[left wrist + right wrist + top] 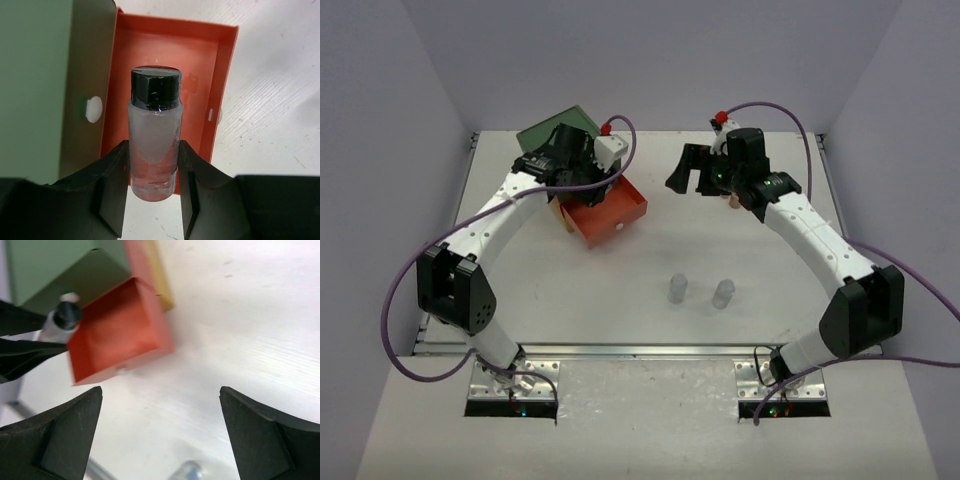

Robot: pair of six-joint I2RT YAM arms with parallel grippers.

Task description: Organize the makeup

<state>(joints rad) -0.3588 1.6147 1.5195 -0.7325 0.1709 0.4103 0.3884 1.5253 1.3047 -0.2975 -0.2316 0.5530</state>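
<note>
Item one, upper left of my top view: the left gripper (154, 167), its fingers (114, 192) pressed against both sides of a clear bottle (154, 132) with a black cap. The bottle is upright in the wrist view, over the open orange drawer (167, 47). I cannot tell whether it touches the drawer floor. Item two, just left of the bottle: the green chest (35, 75), with a white knob (93, 108) on its front face. From the right wrist view the drawer juts out of the chest toward the table centre, and a yellow section (161, 287) lies behind it. Item three, lower centre of the top view: two small clear bottles (677, 289) and (724, 293). They stand on the white table (740, 250) near each other but not touching, well apart from the drawer. Item four, upper right: the right gripper (161, 395), jaws spread wide with nothing between them. It hangs over bare table and faces the drawer. A blurred clear shape sits at the bottom edge of that wrist view, and I cannot identify it.
</note>
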